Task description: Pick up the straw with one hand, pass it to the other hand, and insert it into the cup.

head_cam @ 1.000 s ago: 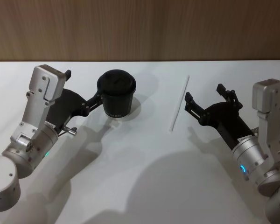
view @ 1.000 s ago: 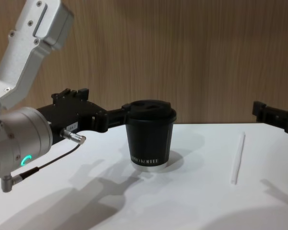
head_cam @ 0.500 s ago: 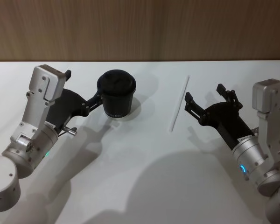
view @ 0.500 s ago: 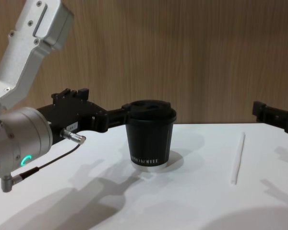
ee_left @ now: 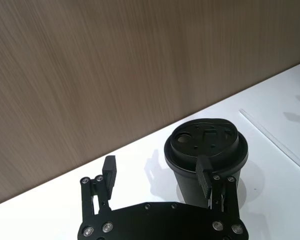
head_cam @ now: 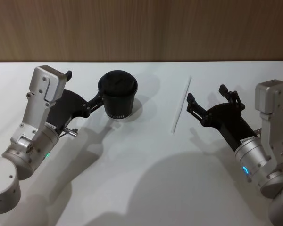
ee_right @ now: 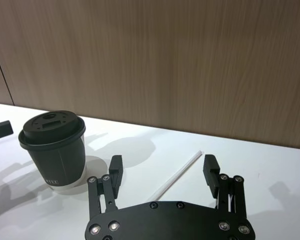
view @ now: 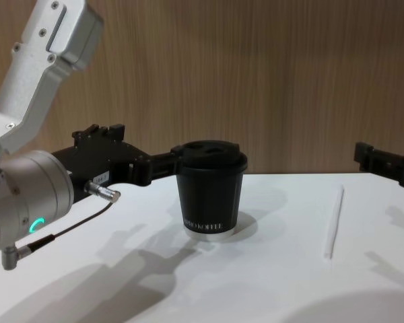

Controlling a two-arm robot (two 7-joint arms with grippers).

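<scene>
Straw (head_cam: 181,104) lies flat on the table (head_cam: 146,179), well right of the cup (head_cam: 118,89), running away from the robot with its far end leaning slightly right. Nothing is touching it. Right gripper (head_cam: 205,95) sits low just right of the straw, fingers spread wide and empty. In the right wrist view the straw lies ahead of the gap between the fingers, not inside it. Left gripper (head_cam: 84,87) is at the cup's left side, also spread and empty. One fingertip is just beside the cup wall; contact cannot be told. The cup is not between the jaws. The cup stands upright with its domed lid on. The left wrist view shows small openings in the lid, but which one would take the straw cannot be told. Progress, as judged: none of the three steps is done. The pick-up has not begun, though the right gripper looks staged for it, and the handover and insertion are both outstanding. The next move likely needs the right gripper to drop and centre over the straw before closing, since so thin a piece lying flat leaves little to grip.
</scene>
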